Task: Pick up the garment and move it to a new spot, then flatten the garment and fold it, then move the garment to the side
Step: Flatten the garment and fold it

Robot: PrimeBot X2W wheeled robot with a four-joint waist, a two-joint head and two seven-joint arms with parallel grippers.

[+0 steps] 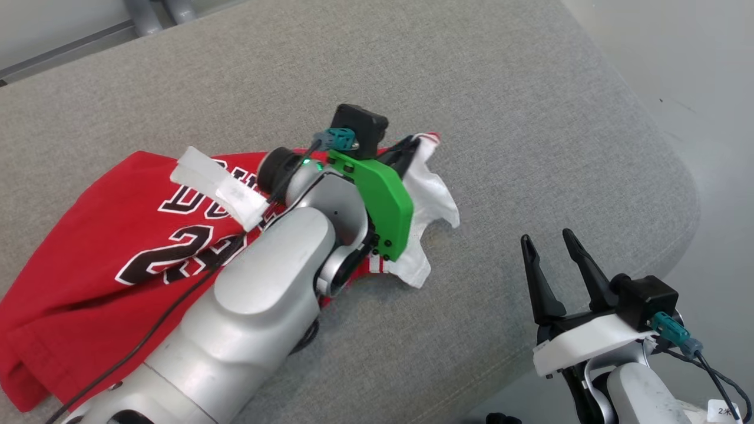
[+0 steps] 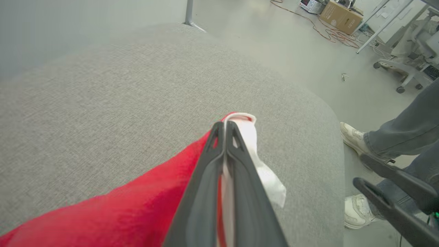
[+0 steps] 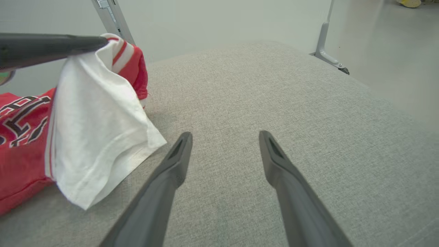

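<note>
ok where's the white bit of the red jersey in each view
Head view: white flap right of centre, just past the green bracket.
Left wrist view: centre, hanging right of the left gripper.
Right wrist view: left side, draped below the left gripper's tip at upper left.
Shared landmark: the left gripper, shut on the red jersey's striped trim at the flap's top.

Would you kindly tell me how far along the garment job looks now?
Done: the left pincer is shut on the red garment, holding one trimmed edge above the cushion. In hand: the move, nearly done. Left: flattening, folding, setting aside; the garment lies rumpled, the right pincer open, empty.
</note>
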